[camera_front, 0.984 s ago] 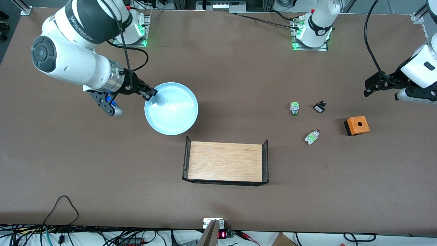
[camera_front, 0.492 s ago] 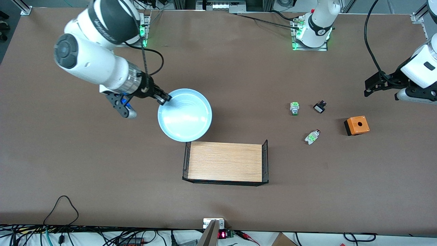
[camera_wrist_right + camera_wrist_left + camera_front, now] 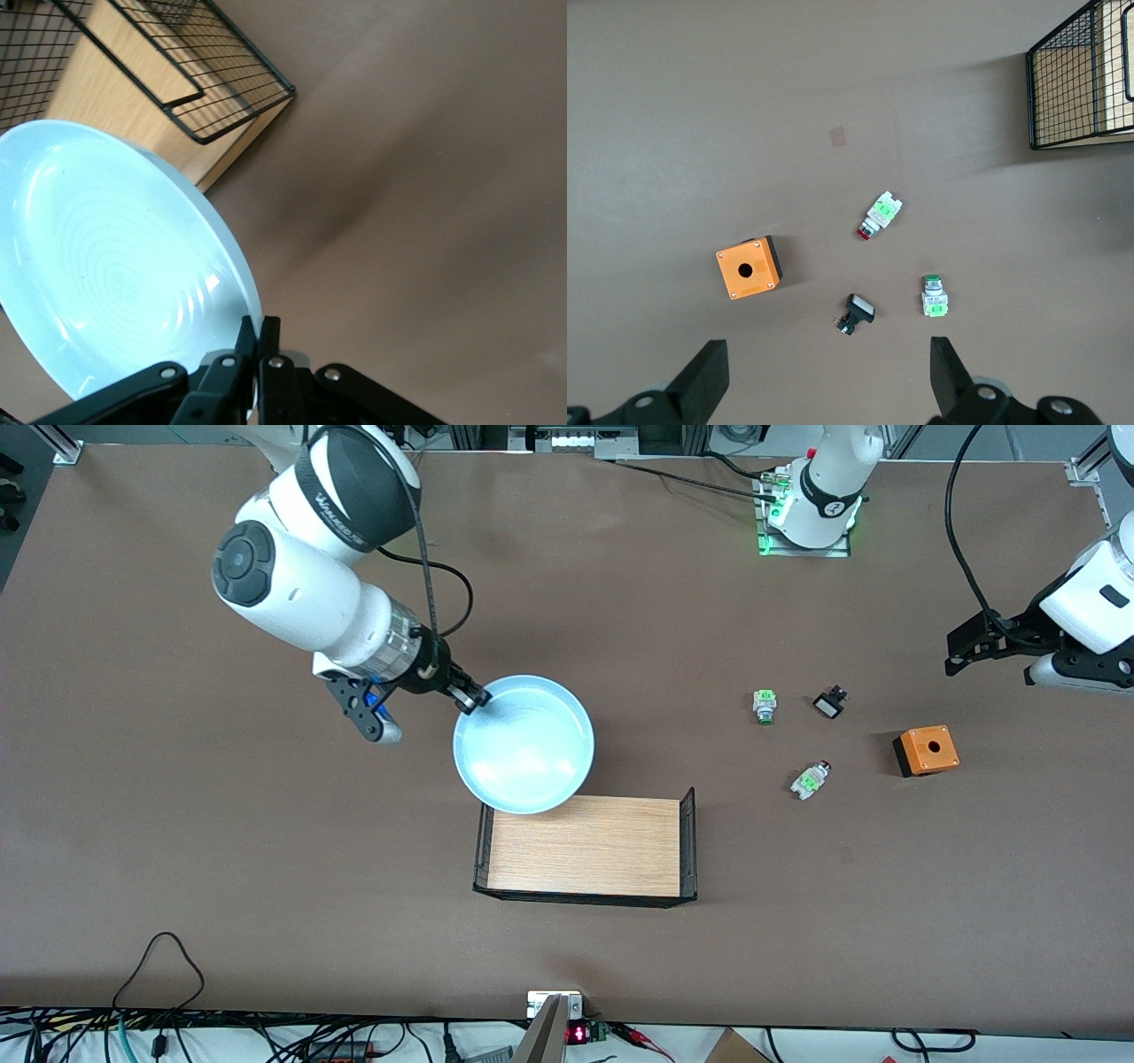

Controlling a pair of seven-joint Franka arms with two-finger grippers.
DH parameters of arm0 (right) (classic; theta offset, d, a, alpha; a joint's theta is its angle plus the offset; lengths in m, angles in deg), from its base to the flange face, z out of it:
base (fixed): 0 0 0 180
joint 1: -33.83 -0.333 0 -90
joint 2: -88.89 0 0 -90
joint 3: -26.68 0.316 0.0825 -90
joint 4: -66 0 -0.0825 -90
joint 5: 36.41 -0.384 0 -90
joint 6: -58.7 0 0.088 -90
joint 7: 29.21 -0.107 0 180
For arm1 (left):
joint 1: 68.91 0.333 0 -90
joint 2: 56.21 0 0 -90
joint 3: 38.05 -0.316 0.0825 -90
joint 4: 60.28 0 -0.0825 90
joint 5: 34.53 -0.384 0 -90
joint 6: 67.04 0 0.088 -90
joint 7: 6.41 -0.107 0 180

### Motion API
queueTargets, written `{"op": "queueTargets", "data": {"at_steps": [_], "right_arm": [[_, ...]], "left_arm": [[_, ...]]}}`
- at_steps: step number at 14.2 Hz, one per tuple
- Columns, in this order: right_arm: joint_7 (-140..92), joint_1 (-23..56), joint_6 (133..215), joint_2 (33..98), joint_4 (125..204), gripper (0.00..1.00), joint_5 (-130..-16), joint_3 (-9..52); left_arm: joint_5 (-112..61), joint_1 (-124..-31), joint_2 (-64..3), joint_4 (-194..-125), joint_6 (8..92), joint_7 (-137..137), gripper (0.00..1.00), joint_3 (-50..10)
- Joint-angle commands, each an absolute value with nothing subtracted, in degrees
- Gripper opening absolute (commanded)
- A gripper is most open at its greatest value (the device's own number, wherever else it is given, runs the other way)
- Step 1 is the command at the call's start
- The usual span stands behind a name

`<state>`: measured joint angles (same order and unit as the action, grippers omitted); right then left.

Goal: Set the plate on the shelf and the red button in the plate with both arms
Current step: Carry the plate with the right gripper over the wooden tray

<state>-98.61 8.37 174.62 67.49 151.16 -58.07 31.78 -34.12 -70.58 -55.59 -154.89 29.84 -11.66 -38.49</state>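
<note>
My right gripper is shut on the rim of the pale light-blue plate and holds it in the air, its lower edge over the corner of the wire-sided wooden tray. In the right wrist view the plate fills one side, pinched by my right gripper. The red button lies on its side on the table toward the left arm's end; it also shows in the left wrist view. My left gripper is open and waits high over the table's end, its fingers spread wide.
A green-capped switch, a small black switch with a white face and an orange box with a hole lie near the red button. The tray's mesh ends stand upright. Cables lie along the table's front edge.
My right arm has carried the plate toward the tray, from beside the right arm's end to over the tray's corner. The left arm has not moved.
</note>
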Motion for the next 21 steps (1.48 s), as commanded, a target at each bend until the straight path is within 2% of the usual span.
{"op": "queueTargets", "data": {"at_steps": [1,9,21], "right_arm": [[-101.37,6.68,177.43,62.88,146.25,0.00,-58.73,30.73],[-101.64,4.13,187.71,57.34,146.16,0.00,-58.47,30.55],[-100.93,3.42,188.60,51.45,140.45,0.00,-58.38,28.97]], "left_arm": [[-34.18,-70.50,-54.72,-153.18,28.94,-13.00,1.00,-38.49],[-34.18,-70.50,-54.72,-153.18,28.94,-13.00,1.00,-38.57],[-34.09,-70.50,-54.72,-153.18,28.94,-13.00,1.00,-38.49]]}}
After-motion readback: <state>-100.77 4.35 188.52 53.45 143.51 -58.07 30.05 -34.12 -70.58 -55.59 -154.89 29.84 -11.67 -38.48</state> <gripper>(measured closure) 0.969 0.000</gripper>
